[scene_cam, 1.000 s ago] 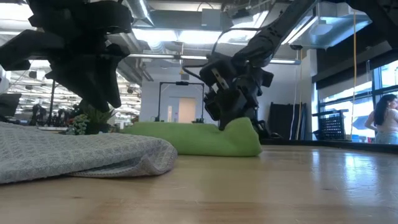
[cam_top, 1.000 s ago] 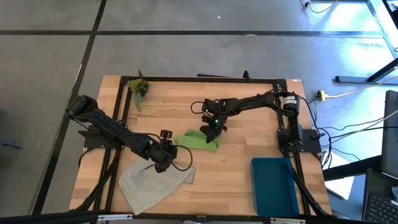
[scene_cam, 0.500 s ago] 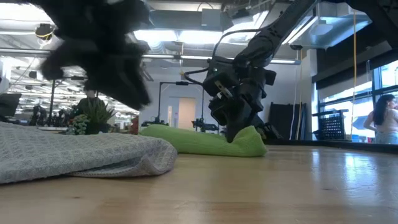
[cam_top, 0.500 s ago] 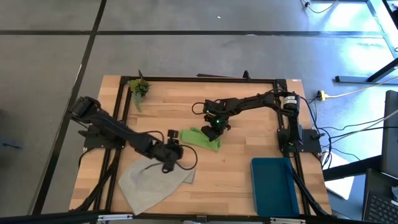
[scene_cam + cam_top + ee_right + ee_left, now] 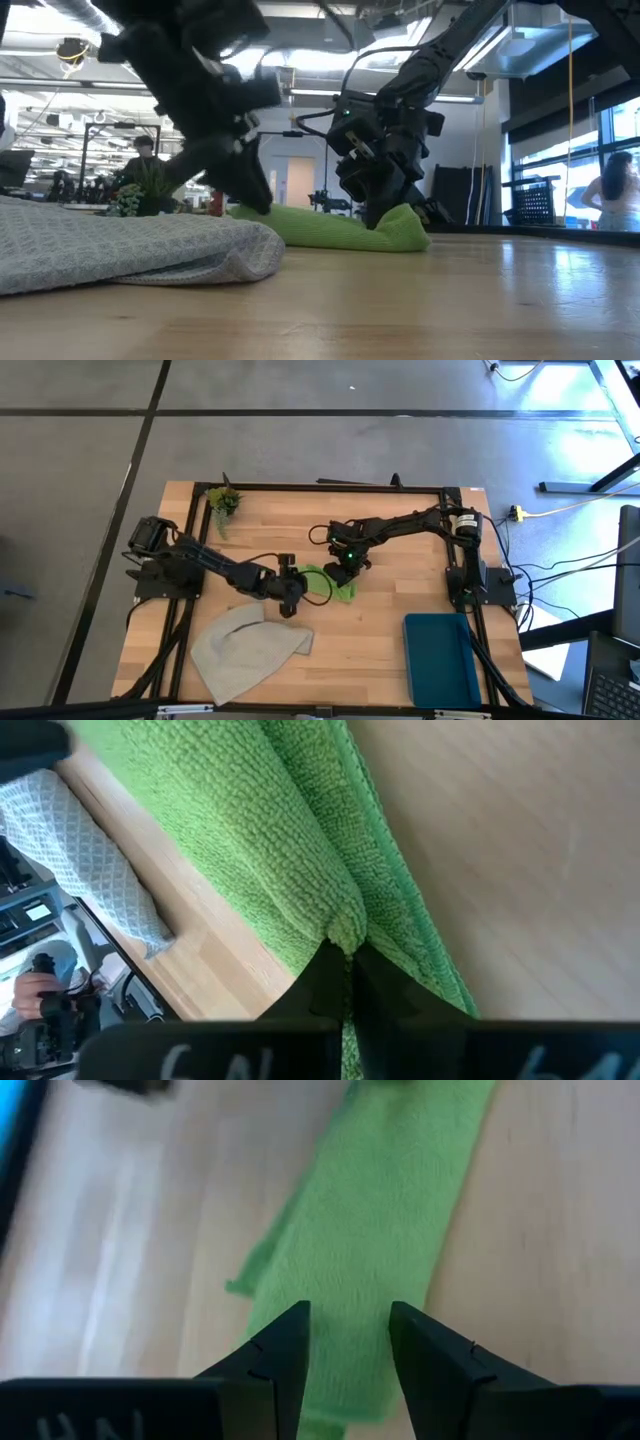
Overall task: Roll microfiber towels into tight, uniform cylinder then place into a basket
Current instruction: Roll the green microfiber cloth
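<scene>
The lime green microfiber towel [image 5: 322,582] lies on the table as a long narrow folded strip [image 5: 320,228]. My right gripper [image 5: 346,568] is shut on it near its right end. My left gripper [image 5: 348,1335] is open, its two fingers standing over the strip's left end [image 5: 340,1370]; in the low view it shows at the towel's left tip [image 5: 252,198]. The grey-beige microfiber towel [image 5: 248,650] lies crumpled flat near the table's front left. The teal basket [image 5: 440,658] stands at the front right. My right gripper pinches a raised fold [image 5: 345,935] of the green towel between its two shut fingers, near the strip's right end [image 5: 400,225]. The fingers slant down from the table's far right. The towel puckers up at the fingers and otherwise lies on the table. Whether my left gripper touches the towel, I cannot tell.
A small green plant sprig [image 5: 224,500] sits at the far left corner. Black frame rails [image 5: 190,550] run along the table's sides. Bare wood [image 5: 380,620] lies between the green towel and the basket.
My left gripper has swung from over the grey towel toward the table's right and far side, sinking to the green towel's left end, still open. My right gripper has stayed in place, shut. The green towel's right end has sunk lower and the strip lies flatter.
</scene>
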`<control>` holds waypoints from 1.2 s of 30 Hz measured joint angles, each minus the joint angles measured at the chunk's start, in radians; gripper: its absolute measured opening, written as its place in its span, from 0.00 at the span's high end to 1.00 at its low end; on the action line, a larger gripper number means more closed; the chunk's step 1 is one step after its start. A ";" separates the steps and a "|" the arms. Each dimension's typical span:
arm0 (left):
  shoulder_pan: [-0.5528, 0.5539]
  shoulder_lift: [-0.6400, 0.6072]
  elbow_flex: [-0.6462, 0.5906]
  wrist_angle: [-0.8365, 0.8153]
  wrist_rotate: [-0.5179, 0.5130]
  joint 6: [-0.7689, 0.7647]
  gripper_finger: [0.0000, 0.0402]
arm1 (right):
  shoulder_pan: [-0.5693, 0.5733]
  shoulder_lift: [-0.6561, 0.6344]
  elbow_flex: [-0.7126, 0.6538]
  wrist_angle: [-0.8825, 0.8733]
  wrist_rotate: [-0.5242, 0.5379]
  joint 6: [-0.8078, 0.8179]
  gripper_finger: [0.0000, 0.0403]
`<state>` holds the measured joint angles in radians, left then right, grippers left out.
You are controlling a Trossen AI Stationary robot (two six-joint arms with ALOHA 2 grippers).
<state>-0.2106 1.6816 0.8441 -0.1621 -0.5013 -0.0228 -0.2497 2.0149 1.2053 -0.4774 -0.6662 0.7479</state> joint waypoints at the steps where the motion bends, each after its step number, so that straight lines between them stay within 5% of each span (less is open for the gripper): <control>1: 0.006 0.007 -0.001 -0.005 0.013 0.008 0.67 | 0.000 0.000 0.000 0.000 0.001 0.000 0.98; 9: 0.066 0.094 0.003 0.040 0.092 0.047 0.67 | 0.003 0.000 -0.001 0.011 0.021 -0.021 0.97; 21: 0.122 0.117 0.005 0.030 0.217 0.060 0.67 | 0.007 0.000 -0.002 0.082 0.037 -0.045 0.80; 28: 0.128 0.118 0.005 0.024 0.233 0.086 0.67 | 0.006 0.000 -0.002 0.085 0.047 0.021 0.67; 36: 0.128 0.118 0.005 0.014 0.236 0.081 0.67 | 0.006 -0.065 -0.002 0.051 0.129 0.000 0.66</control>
<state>-0.0822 1.7992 0.8490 -0.1478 -0.2653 0.0583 -0.2433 1.9499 1.2034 -0.4265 -0.5376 0.7476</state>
